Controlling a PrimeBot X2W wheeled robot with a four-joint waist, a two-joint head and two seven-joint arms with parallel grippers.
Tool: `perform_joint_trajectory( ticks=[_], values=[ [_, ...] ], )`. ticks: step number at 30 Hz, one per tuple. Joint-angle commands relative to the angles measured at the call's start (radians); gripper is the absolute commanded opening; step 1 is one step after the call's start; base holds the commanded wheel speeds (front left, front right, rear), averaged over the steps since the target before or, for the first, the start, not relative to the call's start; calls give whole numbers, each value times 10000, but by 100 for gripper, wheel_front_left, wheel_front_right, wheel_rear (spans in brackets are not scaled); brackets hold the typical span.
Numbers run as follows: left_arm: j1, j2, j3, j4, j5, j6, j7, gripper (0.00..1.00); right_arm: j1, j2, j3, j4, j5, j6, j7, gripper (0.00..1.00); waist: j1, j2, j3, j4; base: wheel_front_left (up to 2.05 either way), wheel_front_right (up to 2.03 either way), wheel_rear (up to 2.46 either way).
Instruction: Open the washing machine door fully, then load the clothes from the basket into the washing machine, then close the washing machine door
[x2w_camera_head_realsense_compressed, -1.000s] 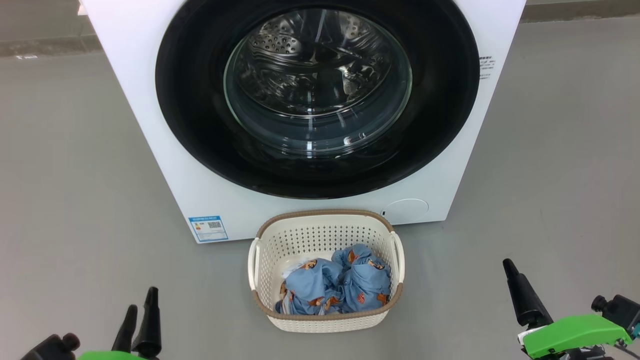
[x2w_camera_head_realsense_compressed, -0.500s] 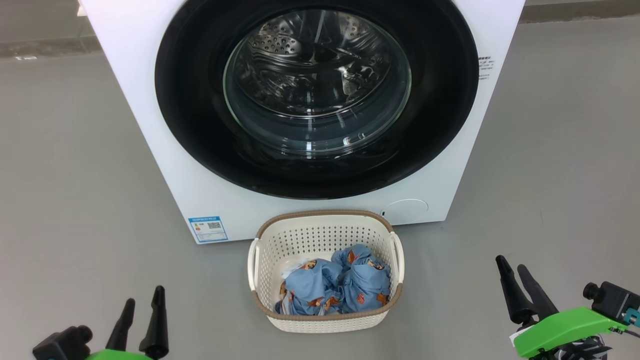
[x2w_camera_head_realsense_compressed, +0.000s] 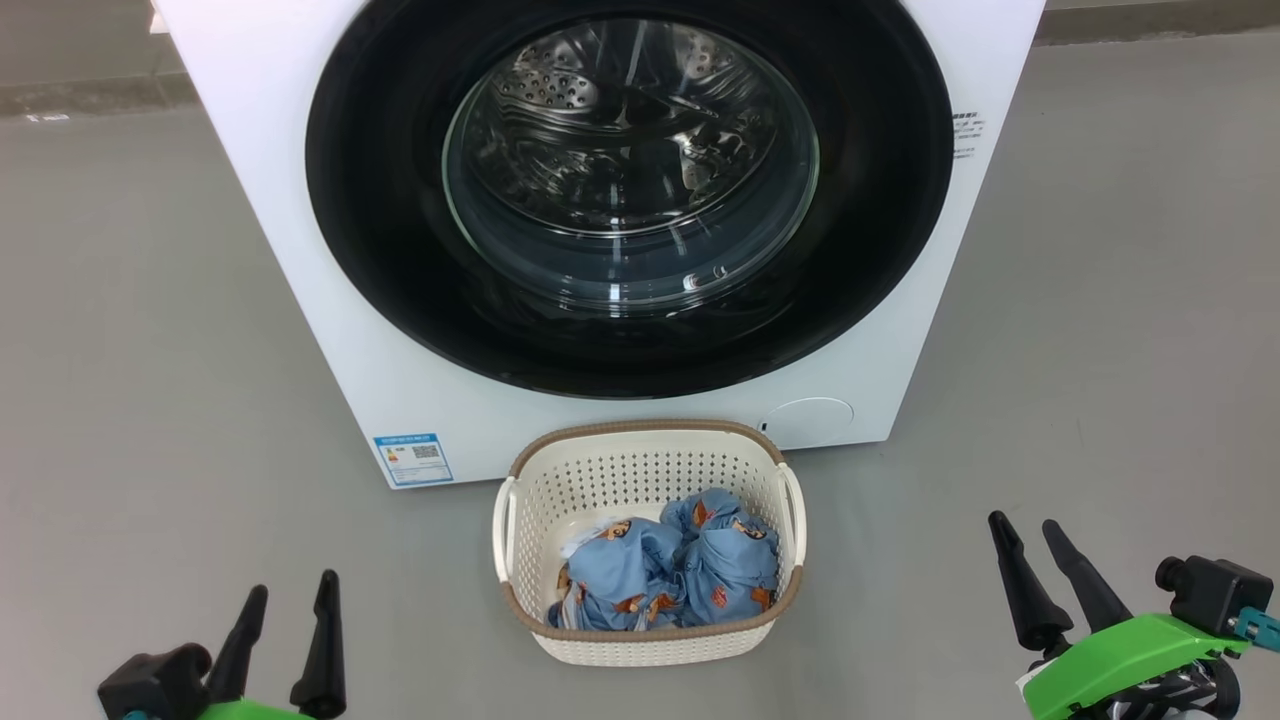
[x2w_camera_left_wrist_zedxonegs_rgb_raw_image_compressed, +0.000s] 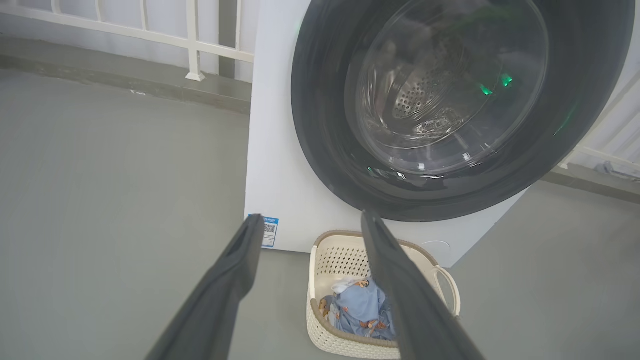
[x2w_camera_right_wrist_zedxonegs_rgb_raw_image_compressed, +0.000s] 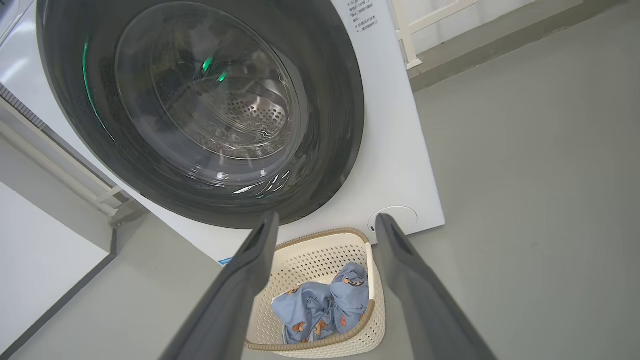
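The round glossy black glass-bowled door (x2w_camera_head_realsense_compressed: 630, 165) of the white washing machine (x2w_camera_head_realsense_compressed: 430, 420) is shut at upper centre, the cream perforated plastic basket (x2w_camera_head_realsense_compressed: 648, 470) holding light blue printed clothes (x2w_camera_head_realsense_compressed: 670, 575) sits just below, and the left tool (x2w_camera_head_realsense_compressed: 292, 585) and right tool (x2w_camera_head_realsense_compressed: 1022, 522) in the lower corners have fingers apart, empty.

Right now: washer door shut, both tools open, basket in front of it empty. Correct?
No: the basket isn't empty, it holds the clothes, per the head view. Rest stands: door shut, left tool and right tool open, basket in front of the washer.
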Motion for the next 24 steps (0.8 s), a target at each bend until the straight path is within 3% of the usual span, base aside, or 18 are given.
perform_joint_trajectory(
  ticks=[1,24],
  values=[
    [-394,241,240,-299,262,-53,-123,100,-473,-235,185,-200,-249,14,-119,100,0,-1,3,-3,0,0,0],
    [-463,445,227,-160,2755,-70,-798,100,-434,-566,182,-244,-2671,17,-666,100,-1,-1,-7,-70,0,0,0]
  ],
)
